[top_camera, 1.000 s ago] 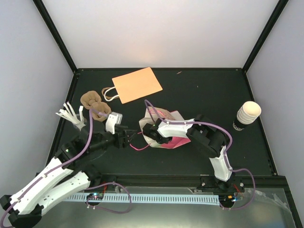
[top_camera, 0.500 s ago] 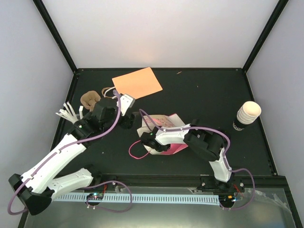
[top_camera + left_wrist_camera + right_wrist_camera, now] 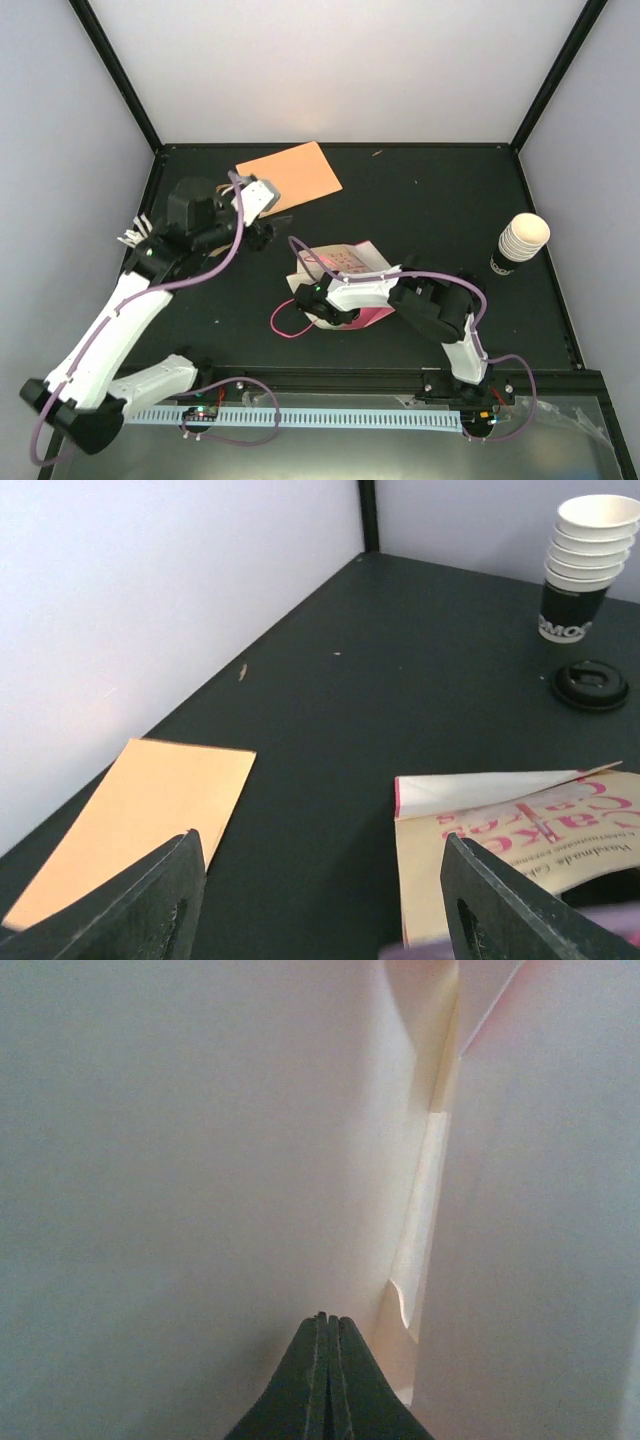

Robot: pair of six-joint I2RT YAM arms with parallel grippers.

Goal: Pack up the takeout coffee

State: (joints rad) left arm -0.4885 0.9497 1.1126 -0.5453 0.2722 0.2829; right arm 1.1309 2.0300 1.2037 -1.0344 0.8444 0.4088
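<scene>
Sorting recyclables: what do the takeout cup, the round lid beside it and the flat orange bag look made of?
Takeout cup: paper, matte cream with stacked ribs over a dark printed lower part.
Lid: probably moulded plastic, black with a slight sheen and raised rings.
Orange bag: thin matte paper, lying flat with crisp straight edges.

Under my left jaws, to the left, lies a flat orange bag; to the right, a white-and-pink paper bag on the dark table — a black lid lies beyond. Before my right jaws — pale creased paper.
</scene>
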